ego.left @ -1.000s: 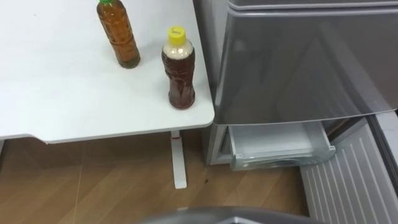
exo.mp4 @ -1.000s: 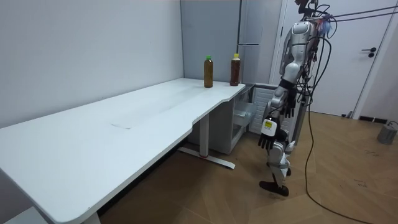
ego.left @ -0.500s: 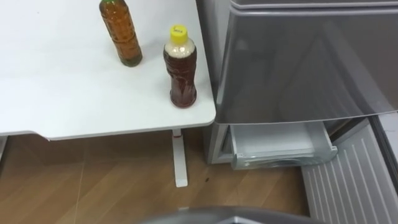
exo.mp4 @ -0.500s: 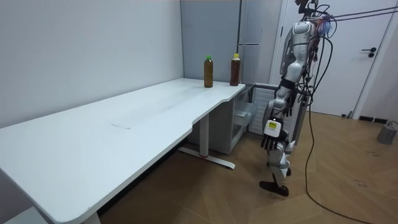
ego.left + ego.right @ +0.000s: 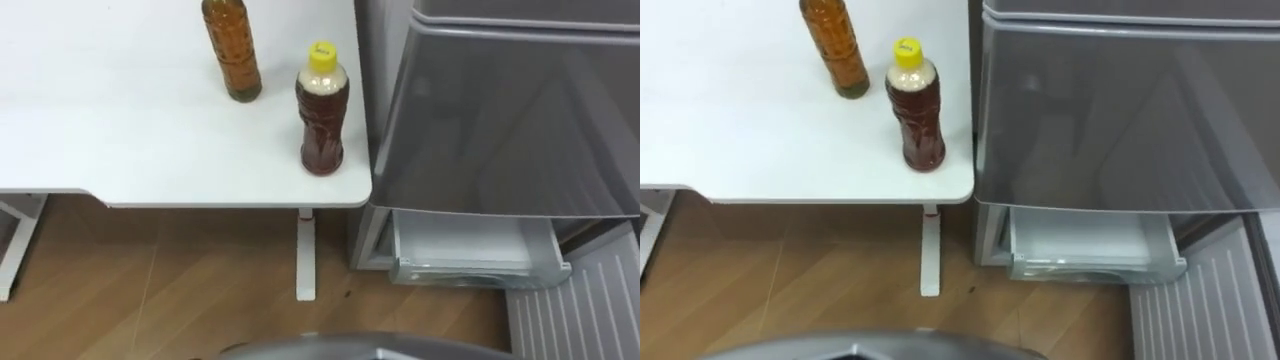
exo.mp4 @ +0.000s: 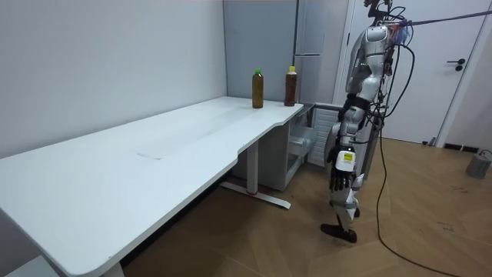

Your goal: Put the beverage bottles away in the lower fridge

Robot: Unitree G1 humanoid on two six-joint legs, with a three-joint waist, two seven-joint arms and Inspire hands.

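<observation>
Two drinks stand upright on the white desk [image 5: 120, 130], both untouched. The yellow-capped bottle [image 5: 322, 110] holds a dark red-brown drink with a paler band under the cap; its body is ribbed and pinched at the waist. It sits close to the desk's right edge, a little back from the front right corner. The second bottle [image 5: 232, 50] is slimmer and filled with clear amber liquid, and the room view shows me its green cap. It stands farther from the front edge and farther in from the right edge, near the first bottle but not touching it.

Just beyond the desk's right edge is the grey fridge [image 5: 500, 110]. At its foot the lower drawer [image 5: 475, 250] is pulled out, pale inside, and I see nothing in it.

In the room view the robot stands upright on the wooden floor beside the fridge, at the desk's far end. Its left hand [image 6: 337, 178] hangs by its thigh with the fingers slack, holding nothing.

Compared with a second ago, my head camera has swung, so the whole scene sits further right. The bottles themselves have not moved on the desk. The left arm has dropped closer to the leg.
</observation>
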